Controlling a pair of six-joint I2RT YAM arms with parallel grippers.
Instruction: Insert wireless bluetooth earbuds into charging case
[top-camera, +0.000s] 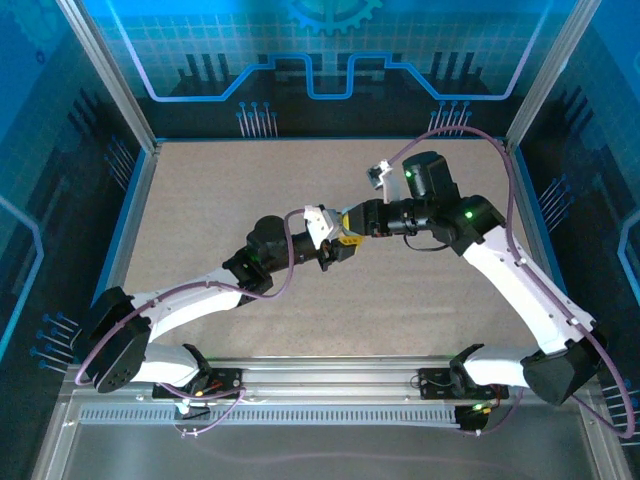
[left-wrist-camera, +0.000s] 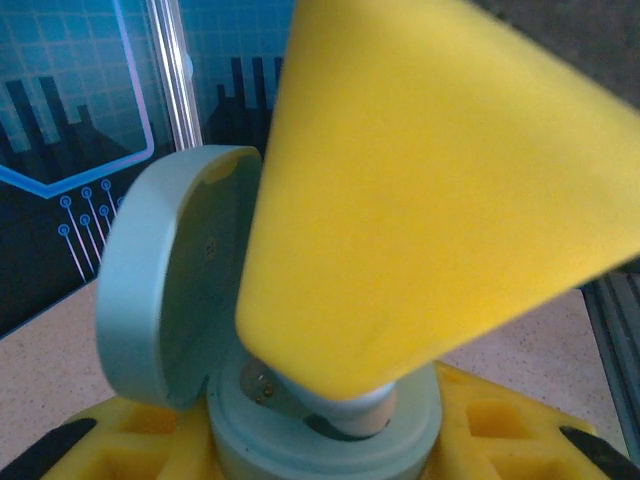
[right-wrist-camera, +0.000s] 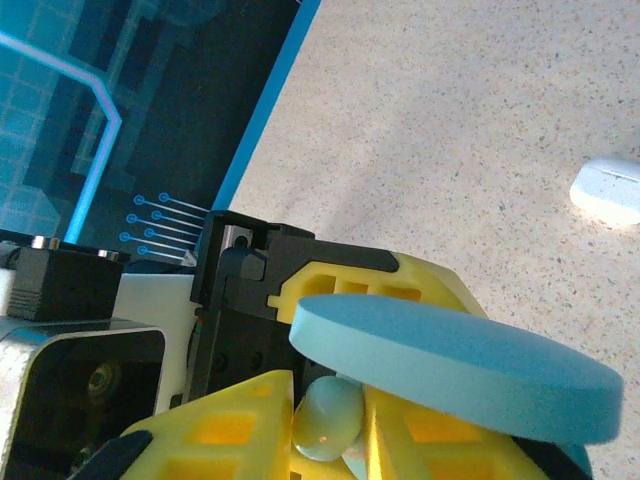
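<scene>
Left tool (left-wrist-camera: 320, 452) is clamped on the charging case (left-wrist-camera: 322, 440): one yellow finger on each side of the base, with the case held above the table (top-camera: 200, 200) near mid-table. The case lid (left-wrist-camera: 165, 280) is hinged open and stands nearly upright off one edge of the base, its inner face turned toward the socket side.

Right tool (right-wrist-camera: 330, 445) comes in over the case from the side opposite the lid. Its fingers (right-wrist-camera: 225, 430) are part open around the earbud (right-wrist-camera: 328, 420), a pale blue oval in the narrow gap between the two yellow pads.

From the left wrist, the earbud's lower end sits on the top face of the case base, just under the tip of the right tool's big yellow finger and beside the foot of the lid. Can't tell whether it is fully seated in a socket.

The earbud's long axis runs along the right tool's fingers, pointing down into the base. The upper end is hidden by the finger.

A white case (right-wrist-camera: 608, 190) lies flat on the table, closed, well apart from the held case.
</scene>
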